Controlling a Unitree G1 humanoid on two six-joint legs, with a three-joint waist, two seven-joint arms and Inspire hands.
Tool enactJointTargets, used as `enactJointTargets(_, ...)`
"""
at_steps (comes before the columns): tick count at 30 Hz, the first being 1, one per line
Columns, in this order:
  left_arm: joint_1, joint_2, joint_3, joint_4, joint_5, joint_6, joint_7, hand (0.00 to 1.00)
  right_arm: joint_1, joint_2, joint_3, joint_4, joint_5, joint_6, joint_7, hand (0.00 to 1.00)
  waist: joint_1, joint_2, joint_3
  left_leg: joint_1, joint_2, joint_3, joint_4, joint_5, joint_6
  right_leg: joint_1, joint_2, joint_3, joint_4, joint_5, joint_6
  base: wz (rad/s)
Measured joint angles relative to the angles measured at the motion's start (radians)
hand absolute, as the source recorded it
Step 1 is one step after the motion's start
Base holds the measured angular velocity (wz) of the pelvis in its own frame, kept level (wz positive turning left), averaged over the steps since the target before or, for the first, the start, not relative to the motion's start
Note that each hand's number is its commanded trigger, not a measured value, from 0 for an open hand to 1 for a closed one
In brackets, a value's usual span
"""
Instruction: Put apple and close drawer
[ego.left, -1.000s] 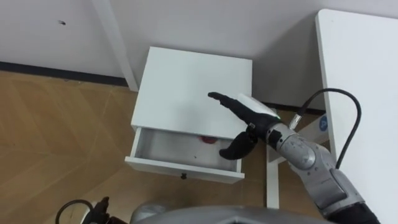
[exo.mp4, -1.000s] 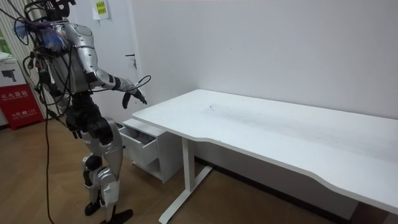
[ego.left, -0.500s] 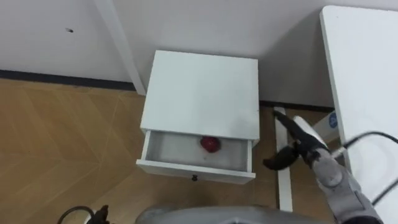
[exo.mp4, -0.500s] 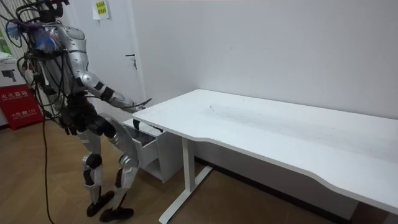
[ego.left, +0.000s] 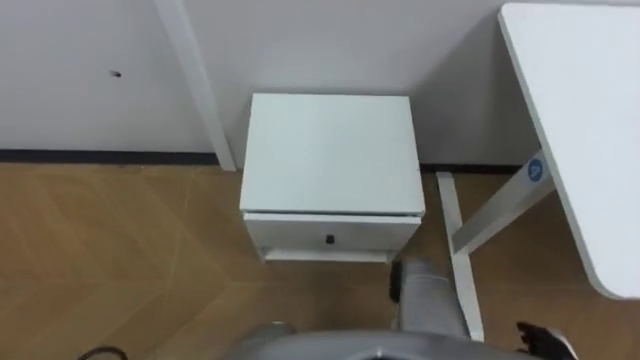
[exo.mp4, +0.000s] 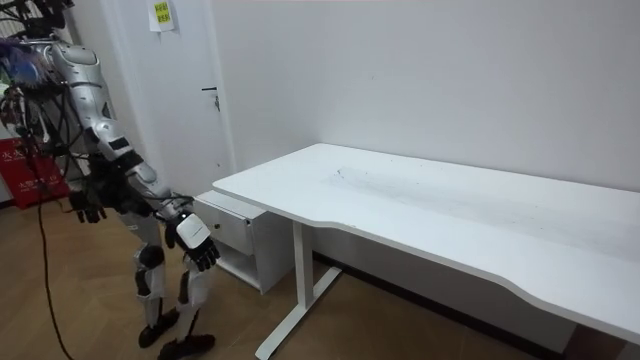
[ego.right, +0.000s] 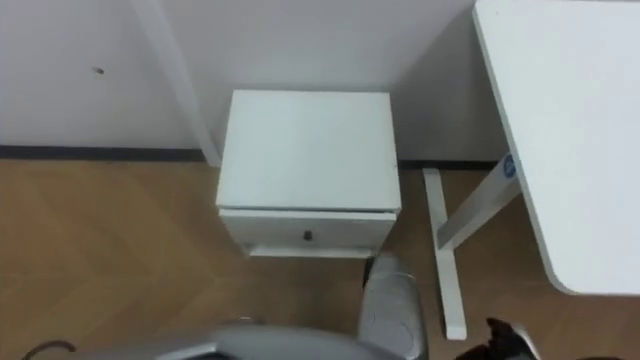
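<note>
Drawer (ego.left: 300, 231) shut flush in the front of a white nightstand (ego.left: 330, 150) – that is what the left eye view shows at its middle, with a small dark knob (ego.left: 329, 239) on the drawer's face. The nightstand stands against the wall on a wooden floor (ego.left: 120, 250). To its right a white desk (ego.left: 575, 120) runs down the view's edge, its leg (ego.left: 485, 222) slanting to a foot bar just beside the nightstand. Whatever the drawer holds is hidden behind its front, so the apple's place cannot be told. At the bottom right edge the dark fingertips of the right hand (ego.left: 536, 332) come into view, well apart from the drawer.

The right eye view gives the same scene: closed drawer, bare nightstand top, and the right hand low at the bottom edge, beside the desk's foot bar.

In the room view the robot stands upright at the room view's left, near the nightstand at the desk's end. Its right hand hangs low in front of its legs, fingers loosely relaxed and holding nothing – near the nightstand but not touching it. The left hand (exo.mp4: 88, 207) hangs at its other side; it is open.
</note>
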Motion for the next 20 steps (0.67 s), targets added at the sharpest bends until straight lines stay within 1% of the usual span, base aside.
enactJointTargets(1, 0.000, -0.003, 0.003, 0.000, 0.000, 0.000, 0.001, 0.00, 0.001, 0.000, -0.002, 0.007, 0.005, 0.000, 0.002, 0.00, 0.007, -0.009, -0.0029, 0.009, -0.004, 0.005, -0.018, 0.009, 0.001, 0.052, 0.005, -0.020, -0.094, -0.011, 0.003, -0.11)
enactJointTargets(2, -0.001, -0.008, 0.018, -0.008, 0.000, 0.000, 0.006, 0.00, -0.001, 0.002, -0.004, 0.021, 0.017, 0.003, 0.002, 0.00, 0.024, -0.030, -0.0094, 0.027, -0.015, 0.010, -0.062, 0.031, -0.003, 0.141, 0.013, -0.051, -0.265, -0.040, 0.003, -0.30)
enactJointTargets(3, -0.009, -0.011, 0.038, -0.012, 0.000, -0.004, 0.013, 0.00, -0.011, 0.003, -0.008, 0.037, 0.023, 0.004, 0.001, 0.00, 0.044, -0.038, -0.0101, 0.045, -0.016, 0.028, -0.105, 0.051, -0.010, 0.204, 0.027, -0.059, -0.413, -0.043, 0.004, -0.38)
enactJointTargets(4, -0.016, -0.010, 0.072, -0.012, 0.000, -0.010, 0.024, 0.00, -0.019, 0.009, -0.023, 0.052, 0.028, 0.004, 0.000, 0.00, 0.049, -0.049, -0.0122, 0.058, -0.017, 0.034, -0.131, 0.062, -0.019, 0.258, 0.046, -0.061, -0.531, -0.035, 0.002, -0.37)
enactJointTargets(5, -0.015, -0.010, 0.090, -0.011, 0.001, -0.011, 0.035, 0.00, -0.026, 0.012, -0.025, 0.062, 0.034, 0.004, -0.001, 0.00, 0.054, -0.058, -0.0129, 0.066, -0.017, 0.040, -0.143, 0.065, -0.023, 0.282, 0.053, -0.060, -0.577, -0.030, 0.002, -0.38)
enactJointTargets(6, -0.018, -0.010, 0.118, -0.010, 0.001, -0.010, 0.052, 0.00, -0.038, 0.017, -0.025, 0.078, 0.036, 0.006, -0.002, 0.00, 0.066, -0.073, -0.0114, 0.080, -0.017, 0.052, -0.160, 0.068, -0.031, 0.311, 0.057, -0.062, -0.636, -0.025, 0.002, -0.29)
enactJointTargets(7, -0.029, -0.012, 0.130, -0.011, 0.001, -0.010, 0.057, 0.00, -0.040, 0.020, -0.026, 0.078, 0.037, 0.007, -0.001, 0.00, 0.068, -0.080, -0.0097, 0.089, -0.015, 0.053, -0.168, 0.070, -0.038, 0.329, 0.061, -0.070, -0.659, -0.024, 0.001, -0.19)
enactJointTargets(8, -0.033, -0.015, 0.130, -0.011, 0.001, -0.010, 0.057, 0.00, -0.039, 0.020, -0.026, 0.078, 0.038, 0.009, -0.001, 0.00, 0.065, -0.080, -0.0097, 0.091, -0.013, 0.051, -0.169, 0.069, -0.041, 0.334, 0.064, -0.077, -0.662, -0.024, 0.001, 0.00)
enactJointTargets(10, -0.046, -0.031, 0.130, -0.012, 0.001, -0.007, 0.057, 0.00, -0.035, 0.023, -0.029, 0.083, 0.039, 0.025, 0.000, 0.00, 0.063, -0.076, -0.0098, 0.099, -0.010, 0.049, -0.174, 0.068, -0.048, 0.344, 0.069, -0.082, -0.675, -0.024, 0.001, 0.00)
enactJointTargets(12, -0.051, -0.052, 0.130, -0.010, 0.001, -0.001, 0.057, 0.00, -0.035, 0.038, -0.032, 0.114, 0.042, 0.043, 0.002, 0.00, 0.063, -0.065, -0.0110, 0.111, -0.007, 0.050, -0.195, 0.073, -0.057, 0.346, 0.072, -0.100, -0.674, -0.025, 0.000, -0.02)
enactJointTargets(13, -0.050, -0.056, 0.130, -0.010, 0.001, 0.001, 0.057, 0.00, -0.035, 0.043, -0.032, 0.122, 0.042, 0.049, 0.002, 0.00, 0.063, -0.066, -0.0102, 0.114, -0.007, 0.050, -0.202, 0.075, -0.059, 0.346, 0.072, -0.103, -0.674, -0.026, -0.001, 0.00)
enactJointTargets(14, -0.049, -0.067, 0.130, -0.010, -0.001, 0.010, 0.057, 0.00, -0.036, 0.053, -0.032, 0.144, 0.052, 0.057, 0.002, 0.00, 0.063, -0.056, -0.0128, 0.118, -0.006, 0.049, -0.207, 0.076, -0.061, 0.347, 0.073, -0.105, -0.674, -0.027, -0.003, 0.00)
enactJointTargets(15, -0.049, -0.079, 0.130, -0.007, -0.002, 0.018, 0.057, 0.00, -0.038, 0.063, -0.032, 0.157, 0.070, 0.070, 0.002, 0.00, 0.063, -0.054, -0.0099, 0.119, -0.006, 0.049, -0.212, 0.077, -0.063, 0.346, 0.074, -0.105, -0.674, -0.030, -0.004, 0.00)
enactJointTargets(16, -0.048, -0.085, 0.130, -0.006, -0.003, 0.020, 0.057, 0.00, -0.039, 0.067, -0.032, 0.162, 0.075, 0.076, 0.003, 0.00, 0.063, -0.053, -0.0090, 0.120, -0.006, 0.049, -0.214, 0.078, -0.063, 0.346, 0.074, -0.105, -0.673, -0.030, -0.004, 0.00)
enactJointTargets(18, -0.045, -0.102, 0.130, -0.003, -0.012, 0.030, 0.057, 0.00, -0.031, 0.082, -0.033, 0.188, 0.104, 0.093, 0.004, 0.00, 0.057, -0.050, -0.0099, 0.127, -0.007, 0.048, -0.219, 0.079, -0.065, 0.348, 0.074, -0.104, -0.672, -0.035, -0.004, 0.00)
enactJointTargets(20, -0.045, -0.103, 0.131, 0.014, -0.012, 0.037, 0.057, 0.00, -0.033, 0.096, -0.034, 0.198, 0.122, 0.102, 0.005, 0.00, 0.049, -0.051, -0.0093, 0.135, -0.008, 0.048, -0.222, 0.080, -0.067, 0.353, 0.074, -0.102, -0.672, -0.040, -0.004, 0.00)
